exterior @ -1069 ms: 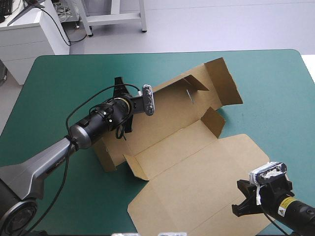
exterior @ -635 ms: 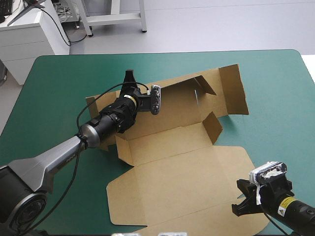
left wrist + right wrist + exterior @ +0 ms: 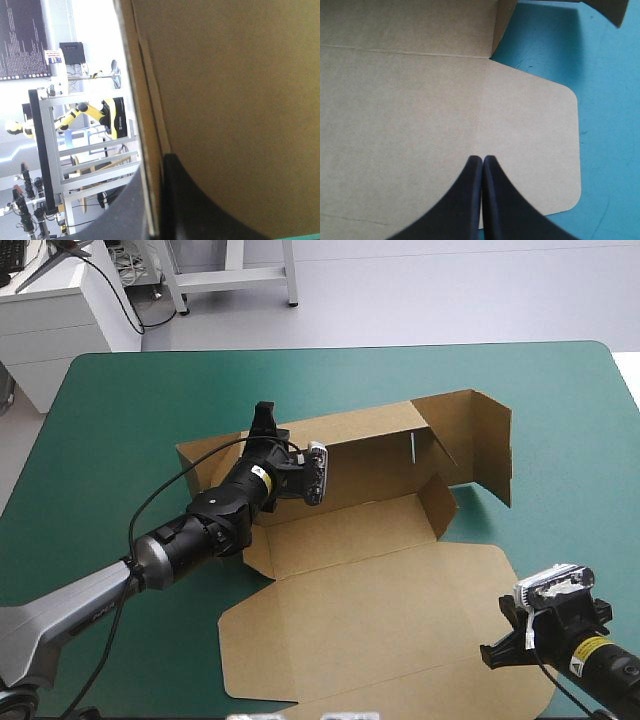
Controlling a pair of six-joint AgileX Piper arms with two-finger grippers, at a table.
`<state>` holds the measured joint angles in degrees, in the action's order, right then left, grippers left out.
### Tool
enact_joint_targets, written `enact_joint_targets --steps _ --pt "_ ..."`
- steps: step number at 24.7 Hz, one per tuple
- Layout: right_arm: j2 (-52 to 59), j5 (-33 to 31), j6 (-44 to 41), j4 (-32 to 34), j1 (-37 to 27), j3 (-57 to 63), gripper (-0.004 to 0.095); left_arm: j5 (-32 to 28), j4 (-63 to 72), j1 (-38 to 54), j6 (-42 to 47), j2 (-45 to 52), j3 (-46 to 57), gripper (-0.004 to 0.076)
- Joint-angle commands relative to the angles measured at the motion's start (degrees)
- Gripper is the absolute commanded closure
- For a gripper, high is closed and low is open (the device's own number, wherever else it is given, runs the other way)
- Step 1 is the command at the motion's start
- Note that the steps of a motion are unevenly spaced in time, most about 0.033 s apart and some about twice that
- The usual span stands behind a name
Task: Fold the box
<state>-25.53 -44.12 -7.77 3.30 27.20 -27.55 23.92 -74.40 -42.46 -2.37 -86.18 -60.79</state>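
The brown box (image 3: 370, 590) lies mid-table with its lid flat toward the near edge. Its long back wall (image 3: 370, 455) stands raised, and a side flap (image 3: 490, 445) at the right end is also upright. My left gripper (image 3: 265, 425) is at the top edge of that wall near its left end. In the left wrist view my gripper (image 3: 157, 200) is shut on the box (image 3: 240, 100), with the board's edge between the black fingers. My right gripper (image 3: 497, 652) is over the lid's near right corner. In the right wrist view it (image 3: 482, 167) is shut above the flat board (image 3: 410, 100), holding nothing.
The teal-green cover (image 3: 120, 420) shows to the left of, to the right of and beyond the box. A small inner flap (image 3: 438, 500) stands up at the tray's right end. The lid's rounded corner (image 3: 565, 150) lies near the table's front edge.
The left gripper has moved up and to the right and raised the back wall more upright. The whole sheet has turned squarer to the table. The right gripper has shifted slightly to the right.
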Motion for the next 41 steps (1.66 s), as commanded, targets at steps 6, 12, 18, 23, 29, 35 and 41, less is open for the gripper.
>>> enact_joint_targets --steps 6,12,18,23,29,35,41 --pt "-0.4 3.0 -0.7 4.9 -0.2 -1.5 0.0925 -2.7 2.7 -5.6 0.7 2.9 2.8 0.0732" --pt "-0.4 3.0 -6.8 12.0 -0.2 -1.5 0.0925 2.0 1.7 -10.1 0.7 2.9 4.0 0.0732" --pt "-0.4 3.0 -7.6 12.4 -0.2 -1.5 0.0925 4.1 -8.7 -10.1 3.1 2.9 4.4 0.0732" --pt "-0.4 3.0 -7.6 12.3 -0.2 -1.5 0.0925 1.8 -13.3 -7.9 5.2 2.9 5.4 0.0732" --pt "-0.4 3.0 -8.3 12.1 -0.2 -1.5 0.0927 -6.2 -23.5 0.1 9.5 2.9 5.4 0.0732" --pt "-0.4 3.0 -10.6 12.1 -0.2 -1.5 0.0926 -8.8 -23.3 0.2 9.5 3.1 4.3 0.0732" --pt "-0.4 2.9 -12.5 12.1 -0.2 -1.5 0.0925 -11.8 -23.3 3.4 9.7 3.4 2.2 0.0732"
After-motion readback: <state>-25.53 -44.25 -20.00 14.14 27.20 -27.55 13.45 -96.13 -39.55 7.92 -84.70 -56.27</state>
